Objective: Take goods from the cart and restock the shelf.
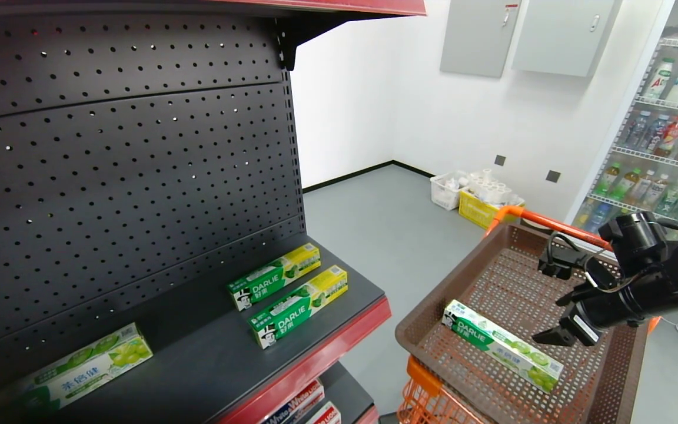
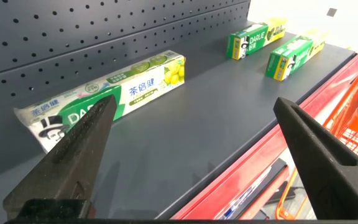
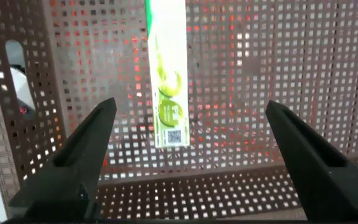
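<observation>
A brown mesh cart basket (image 1: 427,312) with an orange handle (image 1: 551,222) stands right of the black shelf (image 1: 198,359). One white and green toothpaste box (image 1: 502,345) lies on the basket floor. My right gripper (image 1: 554,321) hangs open just above that box's near end (image 3: 166,74), its fingers (image 3: 86,155) well apart either side of it. On the shelf lie two green and yellow toothpaste boxes (image 1: 274,275) (image 1: 299,306) and, further left, a white and green box (image 1: 80,365). My left gripper (image 2: 194,102) is open above the shelf board, in front of that box (image 2: 104,93).
A perforated back panel (image 1: 127,165) rises behind the shelf, whose front edge is red (image 1: 315,359). A lower shelf holds more boxes (image 1: 303,406). White and yellow crates (image 1: 474,200) sit on the floor by the wall. A drinks fridge (image 1: 668,141) stands behind the cart.
</observation>
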